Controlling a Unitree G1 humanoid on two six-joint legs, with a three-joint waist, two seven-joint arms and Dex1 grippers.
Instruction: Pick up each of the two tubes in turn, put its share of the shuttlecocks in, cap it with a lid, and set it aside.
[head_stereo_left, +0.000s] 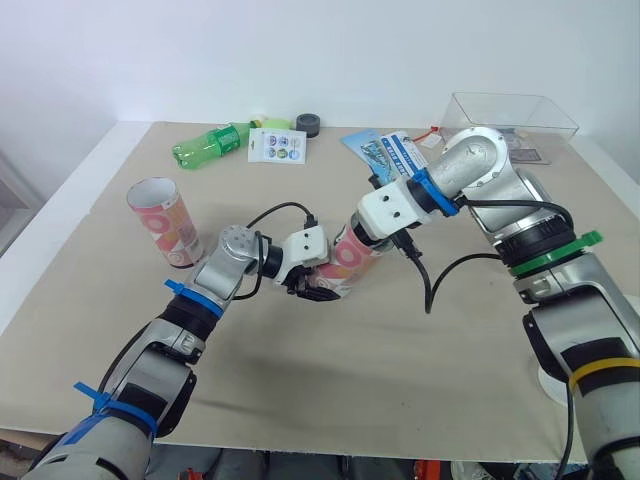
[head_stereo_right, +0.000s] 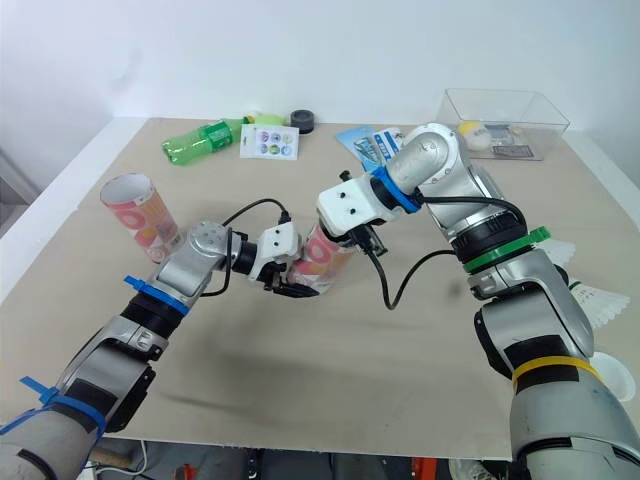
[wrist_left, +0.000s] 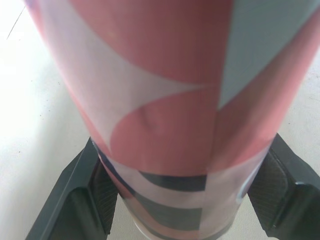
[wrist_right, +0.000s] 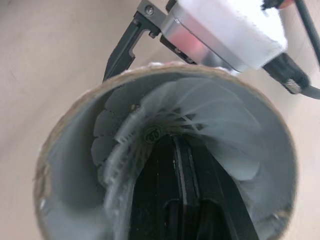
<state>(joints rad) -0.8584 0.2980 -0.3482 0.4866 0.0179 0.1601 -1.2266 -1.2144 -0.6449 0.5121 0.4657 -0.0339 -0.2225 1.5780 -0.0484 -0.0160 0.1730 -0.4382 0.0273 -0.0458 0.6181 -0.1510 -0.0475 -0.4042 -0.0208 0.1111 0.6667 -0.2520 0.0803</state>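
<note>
Near the middle of the surface (head_stereo_left: 330, 400), the left claw (head_stereo_left: 318, 290) is clamped on the low end of a pink-and-white tube (head_stereo_left: 350, 258), holding it tilted with its mouth towards the right arm. The right claw (wrist_right: 176, 142) is inside that mouth, its fingers together, with the tips in the feather skirt of a shuttlecock (wrist_right: 210, 120) seated down the bore. The step in hand looks like loading tube 1 of 2. The second tube (head_stereo_left: 165, 222) stands upright and open at the left. Next, the right claw probably needs to back straight out without dragging the feathers, then fetch from the loose shuttlecocks (head_stereo_right: 600, 295) at the right edge. A green mark on the shuttlecock is too small to read, as is the print on the sticker card (head_stereo_left: 277, 146) and blue packet (head_stereo_left: 385, 150) on the far side.
</note>
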